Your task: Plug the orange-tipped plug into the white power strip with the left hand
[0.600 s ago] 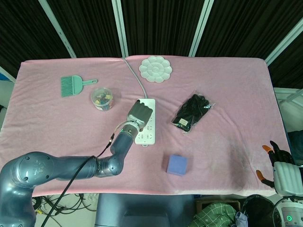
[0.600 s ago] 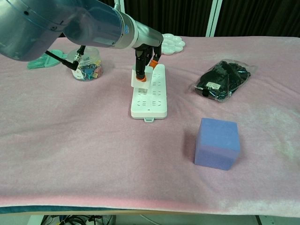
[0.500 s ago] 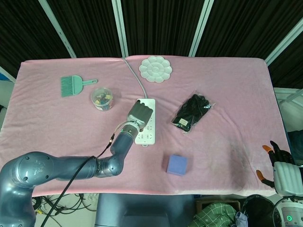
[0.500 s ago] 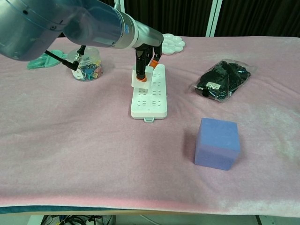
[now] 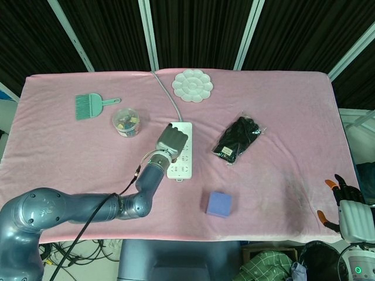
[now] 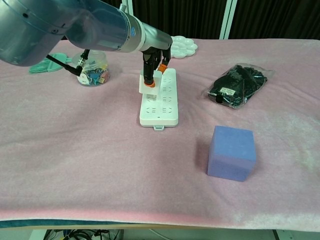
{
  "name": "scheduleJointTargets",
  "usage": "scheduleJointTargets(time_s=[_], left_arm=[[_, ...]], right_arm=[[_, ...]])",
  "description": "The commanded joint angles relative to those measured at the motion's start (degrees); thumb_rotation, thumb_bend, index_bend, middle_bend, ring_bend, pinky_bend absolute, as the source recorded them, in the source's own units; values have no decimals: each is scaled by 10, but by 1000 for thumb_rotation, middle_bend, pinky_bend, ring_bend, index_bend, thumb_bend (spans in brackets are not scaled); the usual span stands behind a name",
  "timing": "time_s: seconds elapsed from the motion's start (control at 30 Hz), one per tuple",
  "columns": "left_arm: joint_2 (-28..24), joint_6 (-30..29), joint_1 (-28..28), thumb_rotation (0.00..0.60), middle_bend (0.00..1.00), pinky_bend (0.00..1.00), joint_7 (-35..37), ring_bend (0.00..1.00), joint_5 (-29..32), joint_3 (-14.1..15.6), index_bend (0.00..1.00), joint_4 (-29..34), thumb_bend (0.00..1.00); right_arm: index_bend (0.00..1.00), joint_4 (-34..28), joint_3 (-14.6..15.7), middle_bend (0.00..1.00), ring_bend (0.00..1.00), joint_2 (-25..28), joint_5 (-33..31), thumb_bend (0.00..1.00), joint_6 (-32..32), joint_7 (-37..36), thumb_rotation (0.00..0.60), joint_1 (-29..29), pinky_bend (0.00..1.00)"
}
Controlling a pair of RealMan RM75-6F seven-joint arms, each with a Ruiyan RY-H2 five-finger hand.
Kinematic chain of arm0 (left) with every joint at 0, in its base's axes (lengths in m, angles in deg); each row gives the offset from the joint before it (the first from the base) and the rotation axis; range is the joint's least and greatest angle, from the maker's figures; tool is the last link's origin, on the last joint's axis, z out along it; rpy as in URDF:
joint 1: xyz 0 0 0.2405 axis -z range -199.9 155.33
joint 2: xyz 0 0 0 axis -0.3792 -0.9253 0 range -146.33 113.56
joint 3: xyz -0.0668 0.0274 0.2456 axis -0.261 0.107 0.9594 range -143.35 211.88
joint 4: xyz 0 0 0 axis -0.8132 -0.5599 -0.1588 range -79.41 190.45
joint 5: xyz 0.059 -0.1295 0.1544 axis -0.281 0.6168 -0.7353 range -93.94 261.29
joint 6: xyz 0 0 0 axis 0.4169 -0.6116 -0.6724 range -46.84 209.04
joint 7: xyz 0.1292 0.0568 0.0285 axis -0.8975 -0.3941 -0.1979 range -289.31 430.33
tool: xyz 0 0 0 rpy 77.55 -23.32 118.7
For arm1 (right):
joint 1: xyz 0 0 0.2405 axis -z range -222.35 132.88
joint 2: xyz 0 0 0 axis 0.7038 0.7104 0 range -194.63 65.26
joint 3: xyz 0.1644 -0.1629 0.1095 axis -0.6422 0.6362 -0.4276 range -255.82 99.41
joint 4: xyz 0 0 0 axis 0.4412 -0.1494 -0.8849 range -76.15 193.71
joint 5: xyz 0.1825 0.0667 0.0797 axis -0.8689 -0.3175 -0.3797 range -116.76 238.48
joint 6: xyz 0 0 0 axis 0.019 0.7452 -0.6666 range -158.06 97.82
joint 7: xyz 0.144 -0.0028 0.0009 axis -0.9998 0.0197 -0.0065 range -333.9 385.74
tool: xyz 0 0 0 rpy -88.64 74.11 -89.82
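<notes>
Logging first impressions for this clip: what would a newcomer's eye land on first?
The big grey left hand over the white power strip at table centre, holding the orange-tipped plug against its sockets. Next, the purple cube near the front edge, and the black packet to the strip's right.

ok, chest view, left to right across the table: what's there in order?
Brush → clip jar → power strip, with the left hand holding the plug over it → purple cube. The glove bag overlaps the cube's span, further back.
</notes>
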Motion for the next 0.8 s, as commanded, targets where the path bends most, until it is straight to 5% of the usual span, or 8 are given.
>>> scheduleJointTargets(time_s=[0.03,0.8], left_arm=[[1,1,-1,600,612,173,3,246,-3,-1,592,-1,577],[16,6,1,600,614,168,0,246,-6,4,596,-16,577]], right_arm=[[182,0,0,57,168,0,0,201,0,0,600,0,140],[182,0,0,57,168,1,0,202,-1,-1,600,0,140]])
